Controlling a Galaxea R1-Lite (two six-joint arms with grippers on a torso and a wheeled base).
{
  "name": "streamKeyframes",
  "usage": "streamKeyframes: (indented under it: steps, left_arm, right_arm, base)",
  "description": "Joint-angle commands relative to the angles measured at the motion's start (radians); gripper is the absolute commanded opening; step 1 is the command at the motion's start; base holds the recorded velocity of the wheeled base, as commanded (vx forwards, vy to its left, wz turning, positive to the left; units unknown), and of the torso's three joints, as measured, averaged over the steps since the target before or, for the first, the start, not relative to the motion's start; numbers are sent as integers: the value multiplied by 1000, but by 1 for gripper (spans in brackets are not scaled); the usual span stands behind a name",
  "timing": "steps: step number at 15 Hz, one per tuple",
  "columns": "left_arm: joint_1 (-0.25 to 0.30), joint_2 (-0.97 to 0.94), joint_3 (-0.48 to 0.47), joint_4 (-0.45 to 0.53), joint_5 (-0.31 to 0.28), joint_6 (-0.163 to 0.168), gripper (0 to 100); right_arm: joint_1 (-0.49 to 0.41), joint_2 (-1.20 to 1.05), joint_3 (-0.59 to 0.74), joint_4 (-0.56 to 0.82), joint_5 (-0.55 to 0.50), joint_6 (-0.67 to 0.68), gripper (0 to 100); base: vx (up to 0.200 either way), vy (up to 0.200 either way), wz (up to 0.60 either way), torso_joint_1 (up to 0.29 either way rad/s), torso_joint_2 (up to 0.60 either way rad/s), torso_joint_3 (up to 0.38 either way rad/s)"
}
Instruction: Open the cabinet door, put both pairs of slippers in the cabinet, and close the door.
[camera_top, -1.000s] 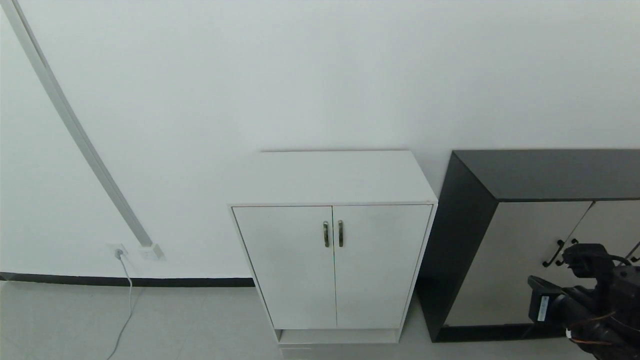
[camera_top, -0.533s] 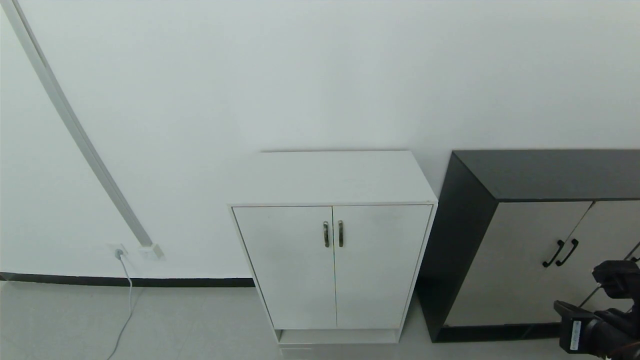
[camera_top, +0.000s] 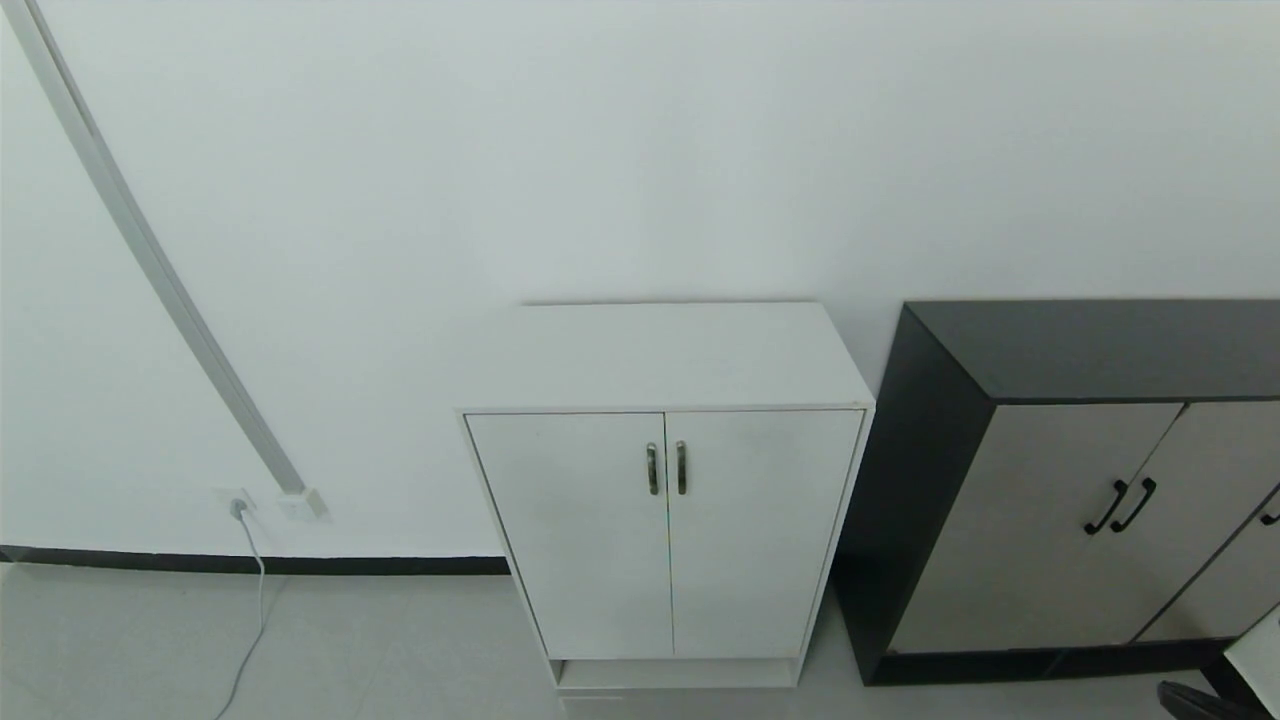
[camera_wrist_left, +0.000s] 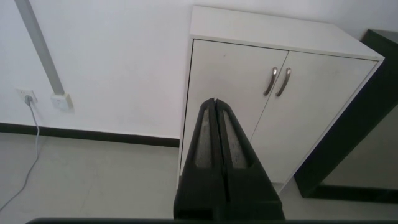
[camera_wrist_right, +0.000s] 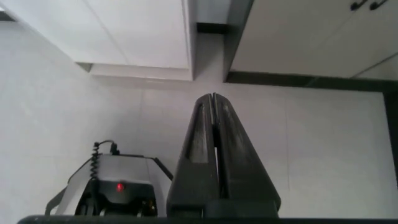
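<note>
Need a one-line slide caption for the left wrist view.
Shut left gripper faces the closed white cabinet, its two handles side by side.

The left claw (camera_wrist_left: 214, 101) has its two dark fingers pressed flat together, their inner faces meeting along a thin straight seam (no gap shows anywhere from tip to base). It is held out ahead of its wrist, pointing forward and a little downward. The right claw (camera_wrist_right: 213, 97) is likewise closed, finger against finger, gripping nothing, and pitches down more steeply. In the head view, a dark sliver of the right arm (camera_top: 1195, 697) sits low at the robot's right.
</note>
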Motion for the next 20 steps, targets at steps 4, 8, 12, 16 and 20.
streamKeyframes:
  steps: [4,8,12,16,20]
  left_arm:
    - [0,0,-1,0,1,0,0]
    - [0,0,1,0,1,0,0]
    - [0,0,1,0,1,0,0]
    - [0,0,-1,0,1,0,0]
    - [0,0,1,0,1,0,0]
  right_arm:
    - [14,-539,-14,317,88,-91,0]
    - [-1,-594,0,337,163,-98,0]
    - [-27,-629,0,400,227,-110,0]
    - [-75,-736,-2,521,290,-163,0]
    - [-150,-778,0,521,290,-173,0]
  base:
    - [0,0,0,0,0,0]
    - [0,0,0,0,0,0]
    - [0,0,0,0,0,0]
    - [0,0,0,0,0,0]
    - [0,0,0,0,0,0]
